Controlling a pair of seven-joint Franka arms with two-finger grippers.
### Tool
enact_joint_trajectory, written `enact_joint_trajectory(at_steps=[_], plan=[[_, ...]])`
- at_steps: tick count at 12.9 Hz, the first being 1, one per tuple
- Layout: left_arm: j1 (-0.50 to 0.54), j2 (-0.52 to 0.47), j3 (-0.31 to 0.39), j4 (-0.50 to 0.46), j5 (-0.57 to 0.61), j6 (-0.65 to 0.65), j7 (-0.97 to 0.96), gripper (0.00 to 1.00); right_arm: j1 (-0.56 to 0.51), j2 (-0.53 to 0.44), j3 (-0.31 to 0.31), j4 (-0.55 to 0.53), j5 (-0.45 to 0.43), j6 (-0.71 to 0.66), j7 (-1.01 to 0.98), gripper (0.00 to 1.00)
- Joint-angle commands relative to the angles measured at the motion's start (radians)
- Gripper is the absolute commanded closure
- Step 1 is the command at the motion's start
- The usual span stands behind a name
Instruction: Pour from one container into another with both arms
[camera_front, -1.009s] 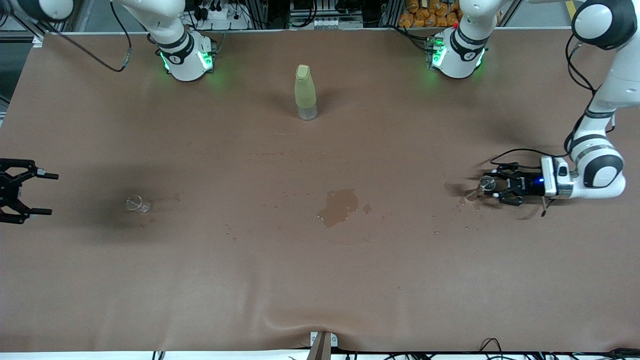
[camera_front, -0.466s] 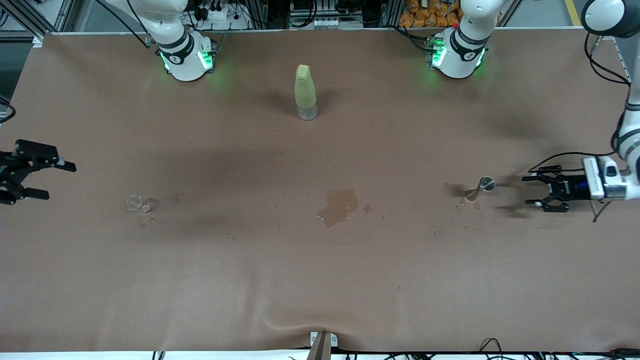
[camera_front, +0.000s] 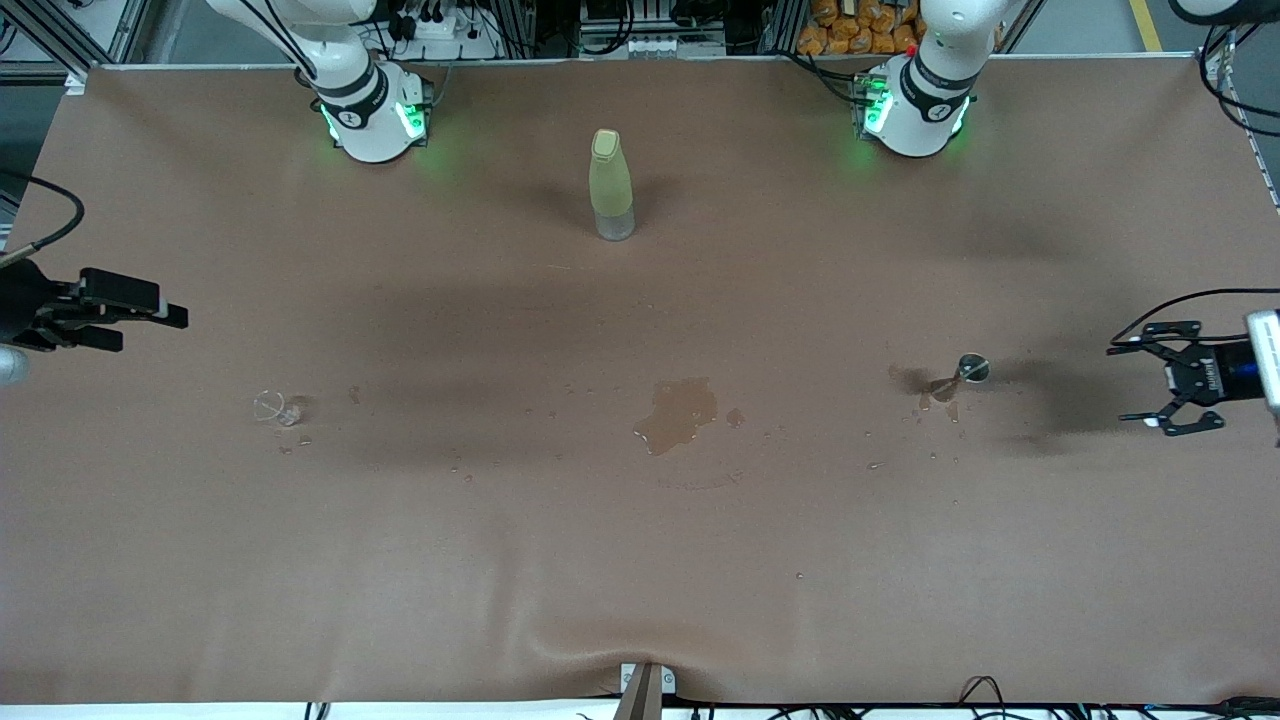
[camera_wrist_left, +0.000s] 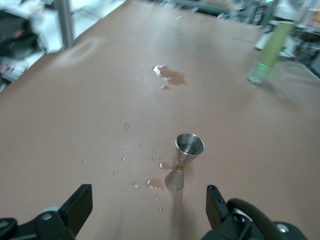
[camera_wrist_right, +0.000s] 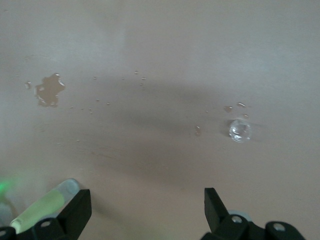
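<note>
The table (camera_front: 640, 560) is covered by a brown mat. The yellow-green bottle (camera_front: 610, 185) stands upright between the two arm bases and is taken as the landmark.

A puddle (camera_front: 680, 412) lies nearer the front camera than the bottle, with scattered droplets around it.

The left gripper (camera_front: 1150, 385) is held over the table edge at the left arm's end, well apart from the bottle. Its fingers are spread apart and nothing is held between them. The right gripper (camera_front: 150, 318) is held over the table edge at the right arm's end. In the right wrist view its fingers (camera_wrist_right: 75, 210) are seen spread wide, with nothing between them.

The silver metal cup (camera_front: 970, 370) stands upright on one of its wide ends, nearer the front camera than the bottle and toward the left arm's end; a wet patch lies at its base. In the left wrist view the cup (camera_wrist_left: 187, 160) is centred ahead of the open fingers, its long axis vertical.

The clear glass cup (camera_front: 272, 407) rests nearer the front camera than the bottle, toward the right arm's end. Whether it stands or lies tipped cannot be told. In the right wrist view the cup (camera_wrist_right: 240, 130) lies ahead of the gripper and off its centre line.

The left arm is judged nearer the metal cup, the right arm nearer the glass cup. Neither cup is gripped.
</note>
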Motion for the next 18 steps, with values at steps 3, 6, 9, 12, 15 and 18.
enact_joint_trajectory(at_steps=[3,6,9,12,15,18], plan=[[-0.102,-0.147,-0.002,-0.016,0.159,0.141,-0.536,0.00,0.021,-0.139,-0.004,-0.108,-0.120,0.024,0.028,0.00],[-0.175,-0.200,-0.005,-0.016,0.283,0.184,-1.012,0.00,0.020,-0.299,-0.004,-0.328,-0.197,0.153,0.114,0.00],[-0.267,-0.245,-0.009,0.015,0.418,0.187,-1.395,0.00,0.014,-0.302,-0.008,-0.342,-0.211,0.220,0.131,0.00],[-0.374,-0.262,-0.012,0.062,0.567,0.181,-1.830,0.00,0.000,-0.310,-0.010,-0.392,-0.292,0.231,0.160,0.00],[-0.430,-0.318,-0.012,0.073,0.609,0.172,-1.851,0.00,0.001,-0.316,-0.013,-0.431,-0.295,0.292,0.161,0.00],[-0.430,-0.355,-0.002,0.069,0.629,0.103,-2.065,0.00,0.000,-0.310,-0.013,-0.426,-0.298,0.286,0.143,0.00]])
